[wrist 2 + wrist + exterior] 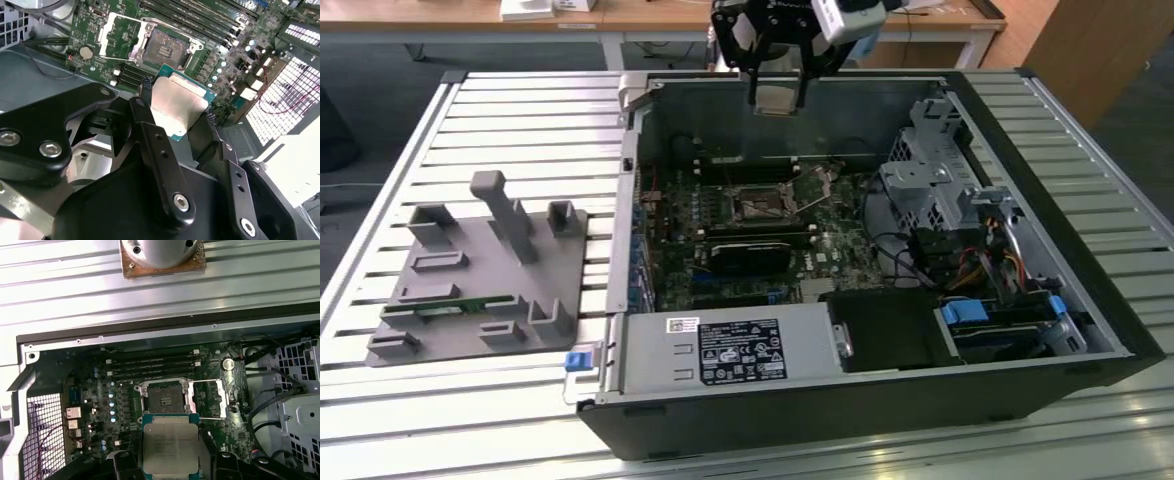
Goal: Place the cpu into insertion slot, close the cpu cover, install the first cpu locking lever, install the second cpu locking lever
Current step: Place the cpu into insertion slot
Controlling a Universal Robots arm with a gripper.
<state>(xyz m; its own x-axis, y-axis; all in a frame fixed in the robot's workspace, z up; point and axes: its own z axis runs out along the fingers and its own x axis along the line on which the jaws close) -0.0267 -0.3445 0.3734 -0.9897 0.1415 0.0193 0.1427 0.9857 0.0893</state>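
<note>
**Figure: CPU held in the gripper above the open socket**

The cpu (177, 107), metal top facing the cameras in both wrist views, is pinched at two opposite edges by the gripper (177, 102), whose black fingers (146, 107) are pressed against the chip's sides. The chip hangs in the air, clear of the circuit board (100, 390), and in the first wrist view sits just short of the insertion slot (164, 396). The slot is bare, its dark contact field exposed. The cpu cover (223, 400) is swung open and lies flat beside the slot, on the side toward a coin cell (228, 363). Long memory slots (150, 367) run parallel on the slot's other side, near the case wall. In the exterior view the gripper hangs over the far edge of the open computer case (854, 400), which lies on a slatted metal table (520, 110). A grey fixture plate (480, 270) rests on the table toward the exterior view's left edge, close beside the case.
</note>
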